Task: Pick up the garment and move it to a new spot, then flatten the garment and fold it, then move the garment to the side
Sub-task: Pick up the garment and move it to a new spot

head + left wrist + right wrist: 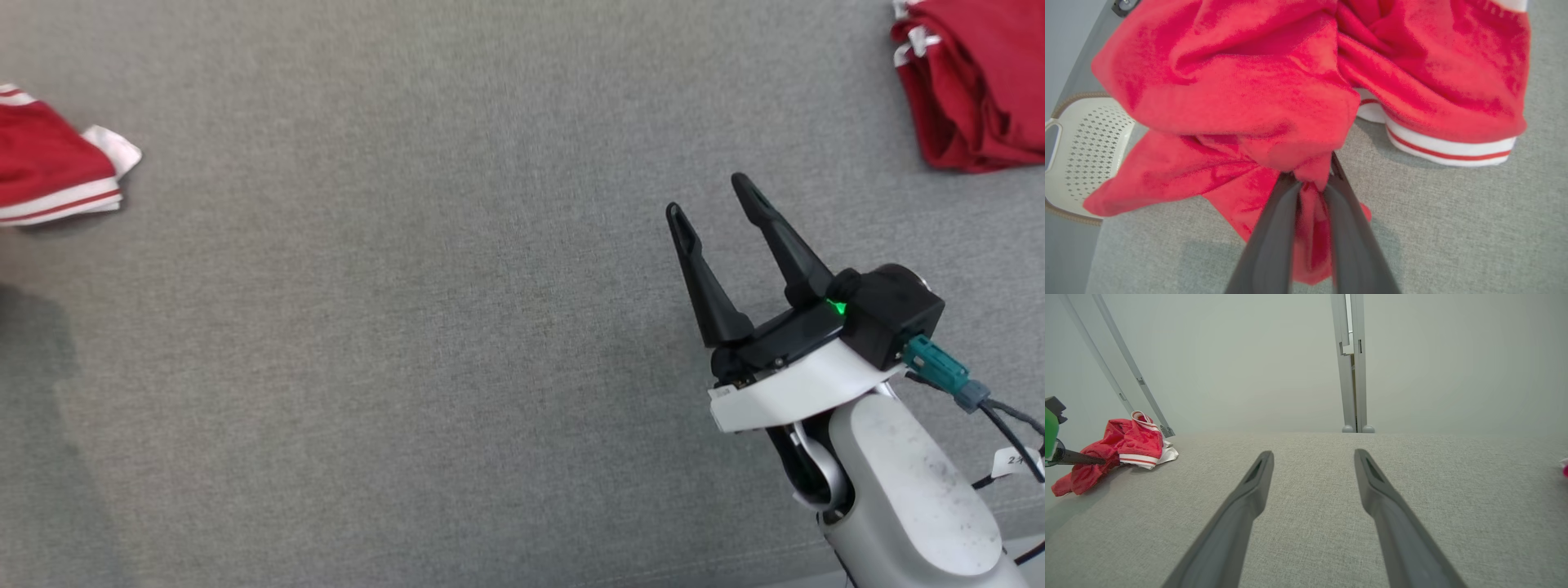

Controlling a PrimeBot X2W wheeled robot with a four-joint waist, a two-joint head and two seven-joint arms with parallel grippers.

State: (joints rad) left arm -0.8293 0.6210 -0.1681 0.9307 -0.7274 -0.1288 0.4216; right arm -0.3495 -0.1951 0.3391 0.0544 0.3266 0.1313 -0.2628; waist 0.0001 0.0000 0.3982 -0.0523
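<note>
Garment (1229,102) bunched at far left edge of worktop (408,327) | left gripper (1312,183) pinched on a fold of its red cloth | right gripper (708,194) spread wide, holding nothing, over mid-worktop | progress: step 1 of 3 barely begun, grasp looks made; move, flatten, fold, set-aside all remain

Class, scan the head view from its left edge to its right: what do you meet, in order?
Red garment with white striped cuff → right gripper → heap of red clothing.
</note>
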